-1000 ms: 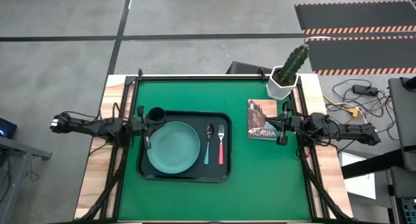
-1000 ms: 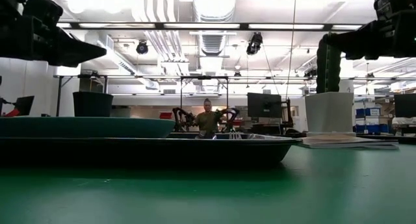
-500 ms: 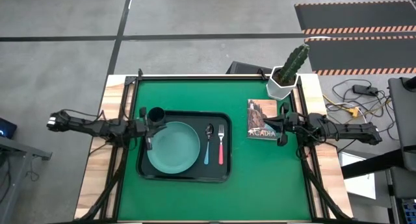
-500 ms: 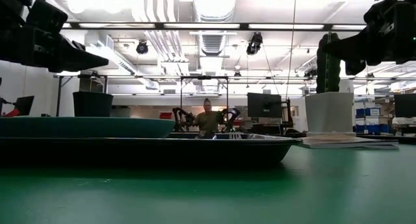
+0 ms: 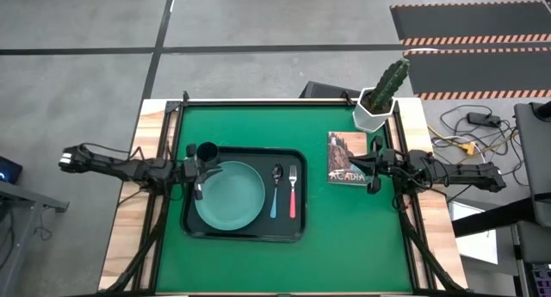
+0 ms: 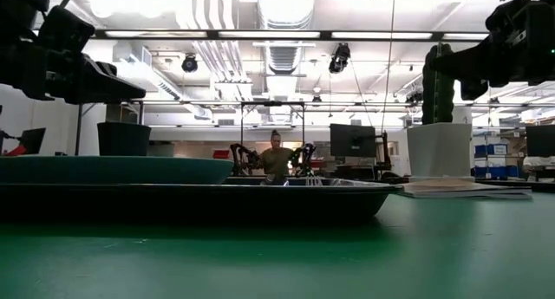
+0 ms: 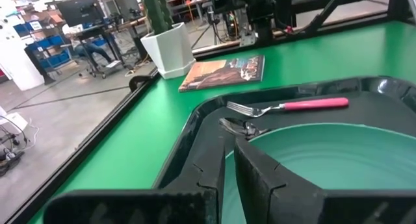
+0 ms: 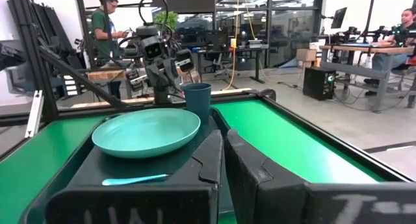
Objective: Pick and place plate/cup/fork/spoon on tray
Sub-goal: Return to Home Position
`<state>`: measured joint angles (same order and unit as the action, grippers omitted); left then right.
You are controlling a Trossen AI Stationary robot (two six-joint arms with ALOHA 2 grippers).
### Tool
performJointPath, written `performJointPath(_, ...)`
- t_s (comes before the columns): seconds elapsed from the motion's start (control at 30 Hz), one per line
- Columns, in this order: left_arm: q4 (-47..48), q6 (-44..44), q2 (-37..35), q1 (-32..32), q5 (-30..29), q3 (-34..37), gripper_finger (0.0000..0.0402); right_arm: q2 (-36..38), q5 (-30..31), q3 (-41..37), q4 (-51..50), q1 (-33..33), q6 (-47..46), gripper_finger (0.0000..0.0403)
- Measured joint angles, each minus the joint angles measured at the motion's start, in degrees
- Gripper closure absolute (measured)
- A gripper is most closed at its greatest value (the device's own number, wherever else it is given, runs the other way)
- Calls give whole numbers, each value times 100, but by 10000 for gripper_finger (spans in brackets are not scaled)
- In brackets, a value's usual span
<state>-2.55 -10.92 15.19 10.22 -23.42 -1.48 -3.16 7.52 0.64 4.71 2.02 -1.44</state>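
High view: we see the round pale teal-green plate (image 5: 229,196) beside the left gripper's (image 5: 195,171) closed, empty jaws; right gripper (image 5: 372,170) likewise closed; both arms reach inward.

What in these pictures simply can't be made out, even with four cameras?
- Low view: the fork and spoon cannot be made out past the tray's near rim.
- Left wrist view: the plate hides the spoon's handle; the cup lies outside the frame.
- Right wrist view: the right gripper blocks the fork.
- High view: the cup's inside is too dark and small to see.
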Motion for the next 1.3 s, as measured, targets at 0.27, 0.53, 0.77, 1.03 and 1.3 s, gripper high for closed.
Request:
performJointPath(0.27,0,0,206,0,0,0,385,0,1,-2,0,0,-2,394)
performJointPath(0.53,1,0,393,0,0,0,385,0,1,-2,0,0,3,394)
performJointPath(0.77,3,-1,534,0,0,0,385,0,1,-4,0,0,-1,394)
performJointPath(1.03,2,-1,657,0,0,-2,385,0,1,-4,0,0,-1,394)
performJointPath(1.3,3,0,755,0,2,-4,385,0,1,-7,0,0,-1,394)
